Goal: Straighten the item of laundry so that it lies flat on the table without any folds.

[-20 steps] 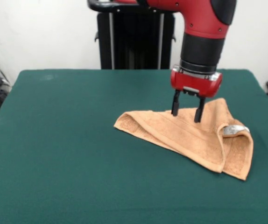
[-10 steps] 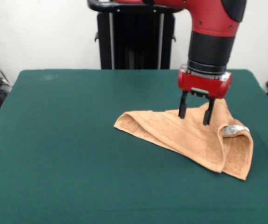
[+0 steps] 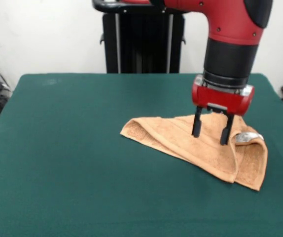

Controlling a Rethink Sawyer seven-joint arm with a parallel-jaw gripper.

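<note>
1. Front view: the hand (image 3: 211, 136) hangs from the red and black arm (image 3: 230, 39), pointing straight down over the orange-tan terry towel (image 3: 200, 145).
2. Its two black fingers (image 3: 196, 124) stand apart with a clear gap between them, so the hand is open and grips nothing.
3. The fingertips reach down in front of the towel's upper middle part; whether they touch the cloth or hover just above it cannot be told.
4. The towel lies on the dark green desk (image 3: 57, 163), directly beneath the hand and spreading out to both sides of it.
5. It is folded into a rough triangle, not flat: one point runs away to the picture's left of the hand, and a doubled-over flap sits to the picture's right and below the hand.
6. A small white tag (image 3: 247, 137) lies on that flap, just beside the finger on the picture's right.
7. Flat woven bands run across the towel below the fingertips.
8. Behind the arm stands the black pedestal (image 3: 141, 42).
</note>
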